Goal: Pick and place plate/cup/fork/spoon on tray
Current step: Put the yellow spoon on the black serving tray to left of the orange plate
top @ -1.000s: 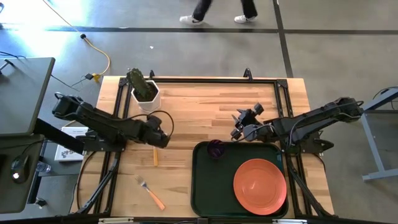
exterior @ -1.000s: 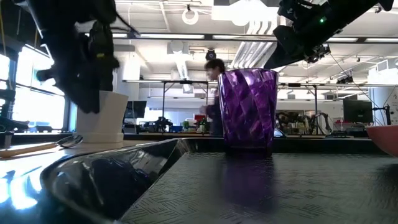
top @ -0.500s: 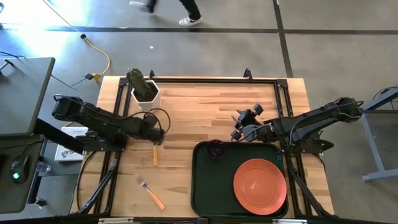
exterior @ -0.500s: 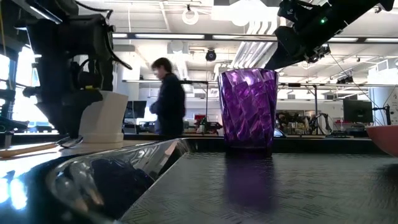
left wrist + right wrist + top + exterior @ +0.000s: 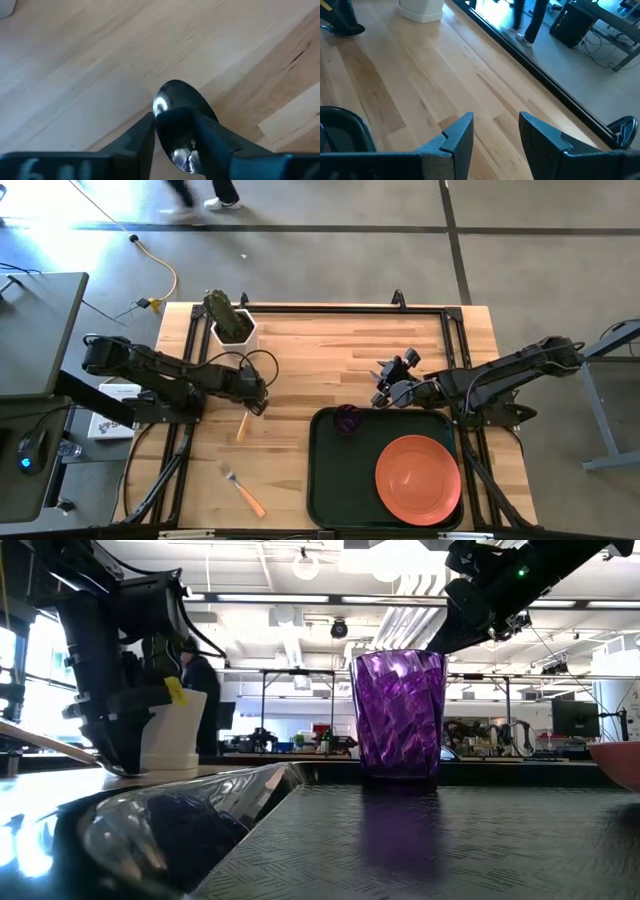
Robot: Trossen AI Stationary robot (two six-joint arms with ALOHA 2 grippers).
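My left gripper [image 5: 256, 402] is down at the table's left middle, part open at the spoon [image 5: 241, 426], whose orange handle [image 5: 40, 737] slants upward. The fork [image 5: 243, 492] lies flat on the wood near the front edge. The purple cup [image 5: 346, 419] stands upright in the far left corner of the dark green tray [image 5: 325, 480]. The orange plate [image 5: 418, 477] lies flat on the tray's right half. My right gripper [image 5: 386, 386] hangs open and empty above the wood, just beyond the tray's far edge. My left gripper holds its two fingers apart at the spoon's silver bowl [image 5: 175, 96], coming from above and pointing down. The bowl end is down at the table. The handle [image 5: 241, 426] slants up from the fingers, its free end clear of the wood.
A white pot with a green plant [image 5: 233, 328] stands at the far left corner, close behind my left arm. Bare wood [image 5: 330, 350] lies between the two arms. A person walks on the floor beyond the table's far edge.
My left gripper has come down onto the spoon's bowl but not yet closed on it. The spoon, which lay flat on the wood, is now tipped: its handle end has lifted clear and swung a little toward the table's left, while the bowl end stays low.
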